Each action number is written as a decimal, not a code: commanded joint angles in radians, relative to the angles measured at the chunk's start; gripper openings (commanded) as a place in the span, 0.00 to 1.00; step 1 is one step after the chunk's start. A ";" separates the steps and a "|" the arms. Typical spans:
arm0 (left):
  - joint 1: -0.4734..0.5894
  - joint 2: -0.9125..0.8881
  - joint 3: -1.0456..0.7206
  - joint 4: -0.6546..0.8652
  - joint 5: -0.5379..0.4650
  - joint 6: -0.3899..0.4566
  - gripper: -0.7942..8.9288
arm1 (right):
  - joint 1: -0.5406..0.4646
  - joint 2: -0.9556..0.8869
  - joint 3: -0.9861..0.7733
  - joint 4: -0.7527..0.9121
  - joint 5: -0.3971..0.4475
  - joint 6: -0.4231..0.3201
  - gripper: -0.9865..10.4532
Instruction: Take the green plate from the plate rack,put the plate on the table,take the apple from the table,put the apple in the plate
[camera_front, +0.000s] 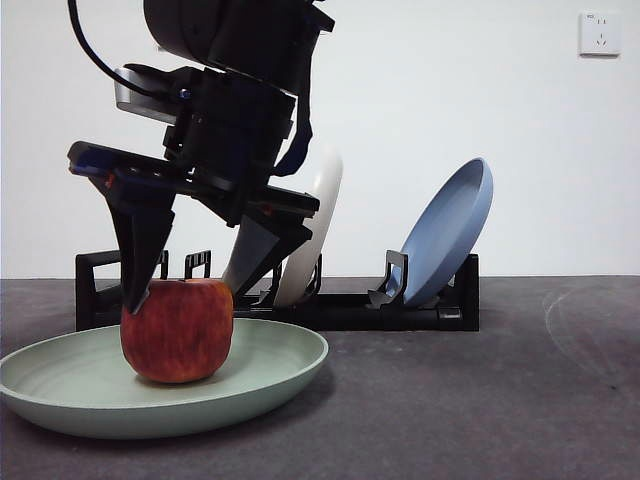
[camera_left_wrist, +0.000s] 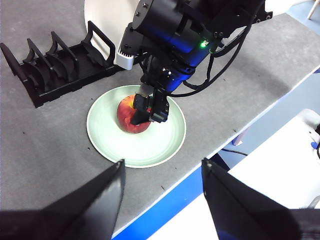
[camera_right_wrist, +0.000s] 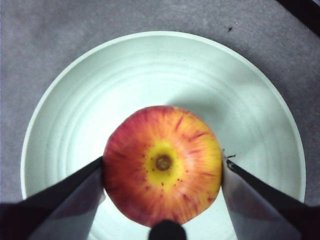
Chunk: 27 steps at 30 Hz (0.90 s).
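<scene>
Cream-white plate (camera_front: 318, 225) — upright, blue plate (camera_front: 450, 232) — leaning, wall socket (camera_front: 599, 33)

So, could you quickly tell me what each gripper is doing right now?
Left gripper: open, empty, waiting away from the green plate.
Right gripper: jaws around the apple on the plate.

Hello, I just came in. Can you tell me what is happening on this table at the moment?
The right pincer is over the green plate on the table, its jaws on either side of the apple, which rests in the plate. Whether it grips or has let go is unclear. The left pincer waits open, away from the plate. The plate rack behind holds a white and a blue plate.
</scene>
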 joint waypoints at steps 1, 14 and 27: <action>-0.002 -0.003 -0.006 0.010 -0.003 -0.006 0.34 | 0.003 0.035 0.006 -0.025 0.004 0.010 0.40; -0.002 -0.003 -0.006 0.010 -0.003 -0.006 0.34 | 0.003 0.035 0.129 -0.113 -0.024 0.003 0.51; -0.002 0.000 -0.006 0.024 -0.004 -0.014 0.34 | -0.039 -0.005 0.203 -0.358 -0.015 -0.049 0.51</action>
